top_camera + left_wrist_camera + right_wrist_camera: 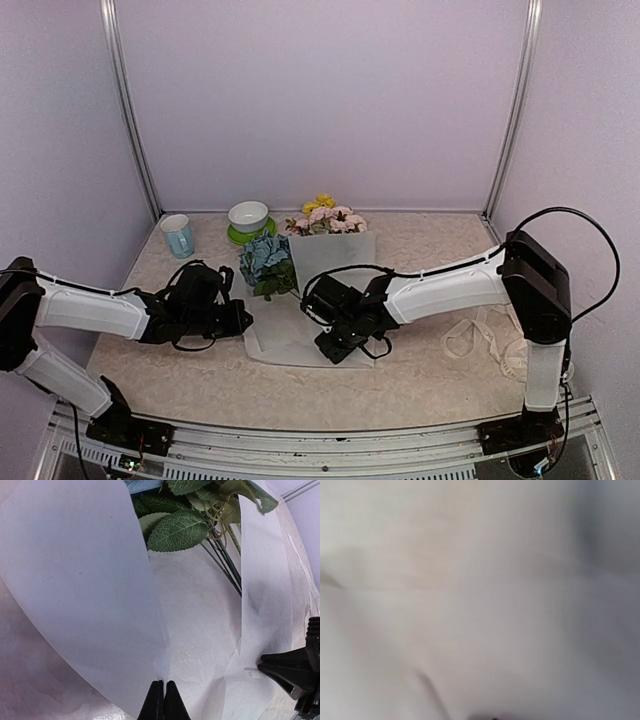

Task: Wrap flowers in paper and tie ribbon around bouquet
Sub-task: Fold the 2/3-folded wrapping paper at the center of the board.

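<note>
Flowers (pixel 268 262) lie on the paper (pixel 288 340) mid-table, heads toward the far wall: blue cluster on the left, pink roses (pixel 335 220) and yellow blooms (pixel 320 203) further back. In the left wrist view, green leaves and dark wire stems (pixel 226 565) run down the sheet's middle. The right flap of the paper is folded over the stems; the left flap is lifted but not closed over them. Left gripper (pixel 164 700) is at the paper's left edge, jaws clenched tight, with the lifted left flap pinched at the tips. Right gripper (pixel 332 347) is low over the paper's near right part, tips at the right flap. Can't tell if its jaws grip or are released; the right wrist view is only blurred white paper. Ribbon (pixel 488 322) lies in loose loops on the table (pixel 430 390), off to the right, well apart from the paper, by the right arm's base. Far left: light blue cup (pixel 178 236), white bowl (pixel 248 215) on green saucer (pixel 236 238).
</note>
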